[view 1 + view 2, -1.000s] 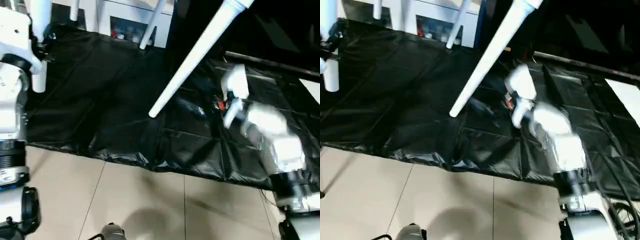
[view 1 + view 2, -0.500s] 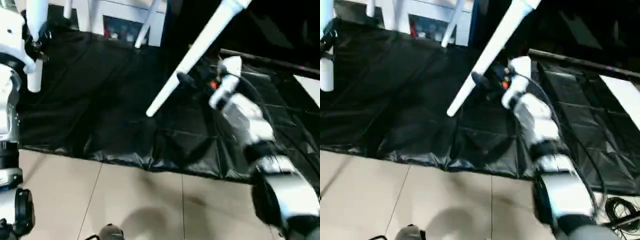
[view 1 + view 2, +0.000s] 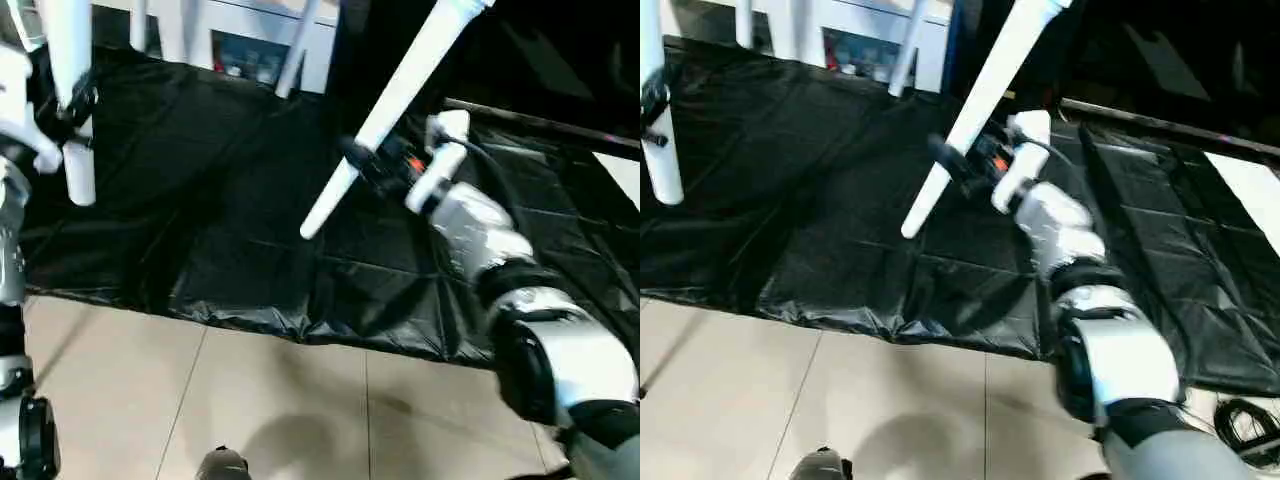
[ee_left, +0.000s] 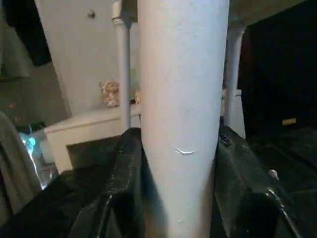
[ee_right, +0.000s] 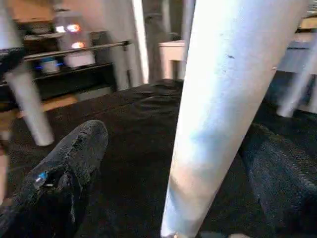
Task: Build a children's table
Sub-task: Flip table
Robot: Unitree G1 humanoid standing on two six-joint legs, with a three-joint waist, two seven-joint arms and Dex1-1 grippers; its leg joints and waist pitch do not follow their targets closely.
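Note:
Several white tube legs of the children's table hang down over the black-draped surface. One leg [image 3: 78, 170] stands upright at the far left, and my left gripper [image 3: 68, 105] is shut on it, a black finger [image 4: 130, 163] pressed against each side. A second leg [image 3: 395, 95] slants down across the middle, its tip above the black sheet. My right gripper [image 3: 370, 165] is open, with its fingers [image 5: 74, 158] wide apart on either side of this slanted leg near its lower end and not pressing on it. Two more legs [image 3: 297, 45] hang at the back.
A black sheet [image 3: 200, 180] covers the large table ahead, its front edge hanging over the pale tiled floor [image 3: 250, 400]. A white cabinet [image 3: 240, 45] stands behind it. A white panel [image 3: 1250, 185] lies at the right, and cables [image 3: 1245, 420] lie on the floor at bottom right.
My right arm has stretched forward and to the left, bringing its open fingers around the slanted leg. The left arm still holds its leg in much the same place. The camera has shifted a little.

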